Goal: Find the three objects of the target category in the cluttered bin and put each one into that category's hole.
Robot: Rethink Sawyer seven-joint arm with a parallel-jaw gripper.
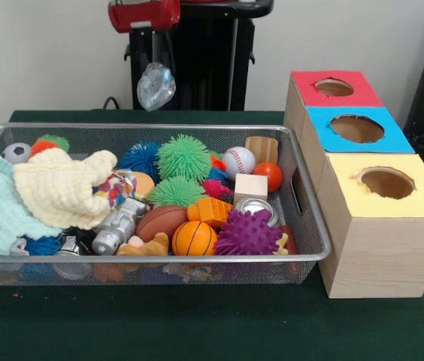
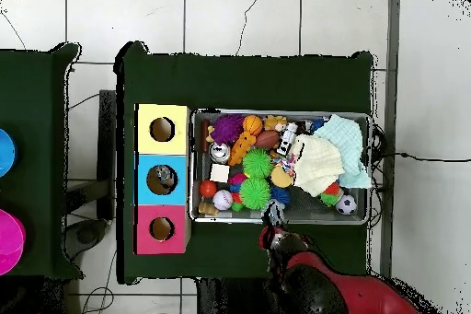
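Note:
My gripper (image 1: 155, 63) hangs above the far rim of the wire mesh bin (image 1: 159, 258), shut on a translucent blue and white crinkly wrapper (image 1: 155, 86) that dangles from it. In the overhead view the gripper (image 2: 274, 235) is just outside the bin's rim (image 2: 281, 221) on the robot's side, right of the boxes. I see no other wrappers among the clutter in the bin.
Three wooden boxes with round holes stand beside the bin: red top (image 1: 334, 88), blue top (image 1: 356, 128), yellow top (image 1: 386, 183). The bin holds spiky balls, sports balls, a wooden cube (image 1: 250, 186), a silver can (image 1: 253, 207) and pale cloths (image 1: 62, 188).

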